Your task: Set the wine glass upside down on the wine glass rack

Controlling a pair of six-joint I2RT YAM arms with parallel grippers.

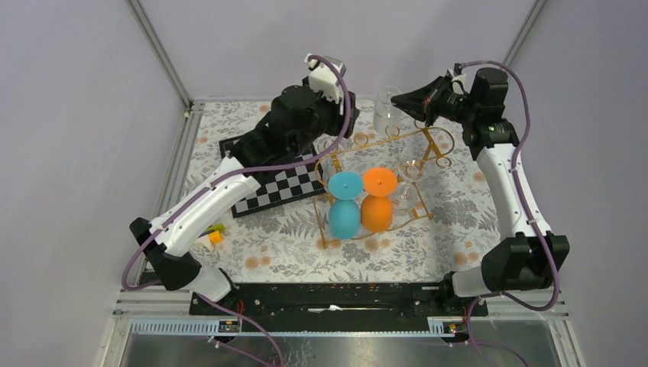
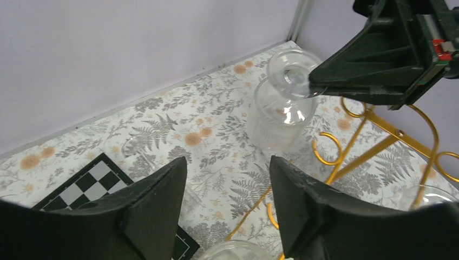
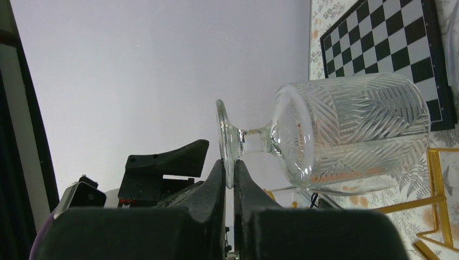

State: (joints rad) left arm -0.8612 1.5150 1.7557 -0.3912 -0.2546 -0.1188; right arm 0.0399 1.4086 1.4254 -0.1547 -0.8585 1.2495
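Now, the clear wine glass (image 1: 387, 116) hangs bowl-down by the far end of the gold wine glass rack (image 1: 382, 142), its foot rim pinched in my right gripper (image 3: 230, 174). My left gripper (image 2: 228, 176) sits just beside it, fingers apart, holding nothing.

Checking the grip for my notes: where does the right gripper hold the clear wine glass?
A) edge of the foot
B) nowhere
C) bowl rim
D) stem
A: the right gripper pinches the wine glass by its foot's edge; stem and bowl stand free.
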